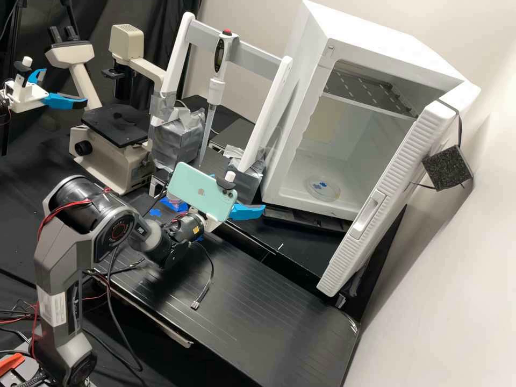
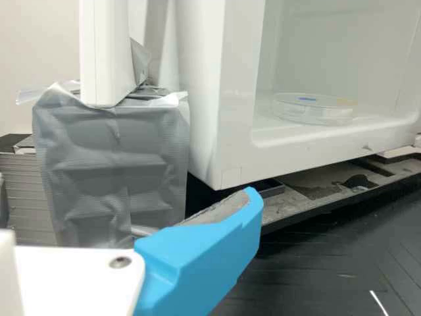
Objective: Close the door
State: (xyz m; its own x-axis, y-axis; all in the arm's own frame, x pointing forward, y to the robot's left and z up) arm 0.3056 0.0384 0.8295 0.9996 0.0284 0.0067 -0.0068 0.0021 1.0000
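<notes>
The arm (image 1: 59, 266) bears a white label (image 1: 52, 309); the door (image 1: 398, 166) stands open.

From my station I log: door (image 1: 396, 169) white, ribbed in even stripes. Cabinet (image 1: 381, 35) white too; its shelf (image 1: 371, 91) dark grey, rows of pale dashes. End effector (image 1: 243, 200) white, fingers (image 1: 247, 212) bright blue. Phone (image 1: 200, 189) mint green. Worktop (image 1: 258, 322) black, thin pale parallel lines. Tape (image 1: 180, 142) silvery grey.

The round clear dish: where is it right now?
In the high view, the dish sits on the floor inside the white cabinet, below the metal shelf and left of the open door.
</notes>
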